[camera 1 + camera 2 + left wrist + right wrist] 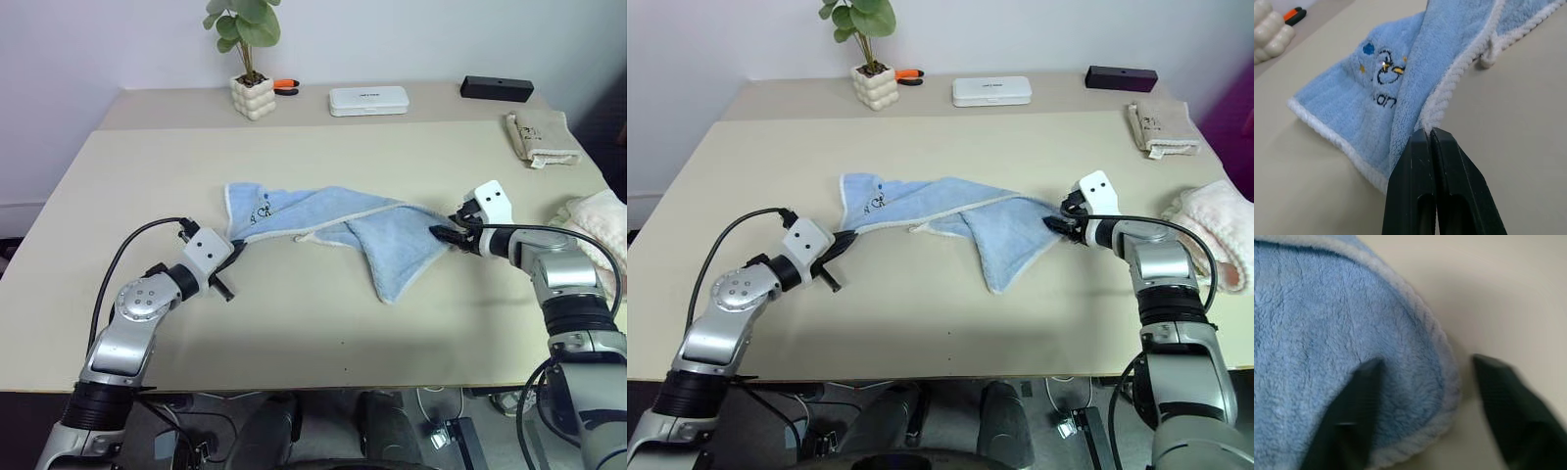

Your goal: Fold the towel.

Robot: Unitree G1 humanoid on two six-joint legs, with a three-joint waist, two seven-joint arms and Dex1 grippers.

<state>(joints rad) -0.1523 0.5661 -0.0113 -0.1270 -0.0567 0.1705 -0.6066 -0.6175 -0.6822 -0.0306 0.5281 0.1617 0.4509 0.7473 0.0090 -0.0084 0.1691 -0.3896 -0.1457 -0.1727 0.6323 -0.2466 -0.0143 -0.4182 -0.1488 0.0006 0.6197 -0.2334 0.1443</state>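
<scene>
Towel, light blue soft terry cloth with pale whitish trim and a small dark emblem near one corner, lies crumpled and partly twisted mid-counter, long axis running from the robot's left to its right. Left gripper sits at the towel's left end, jaws pressed together and pinching the trimmed edge just beside the emblem corner. Right gripper sits at the opposite end, jaws spread and straddling the rounded right corner: one finger lies over the cloth, the other stands off on bare counter, nothing gripped yet. Judgement: next move turns on the right jaws closing on that corner, which lies directly between them. Hard to make out: whether the near triangular flap is one layer or doubled; the towel's underside and far edge are hidden by its own folds.
</scene>
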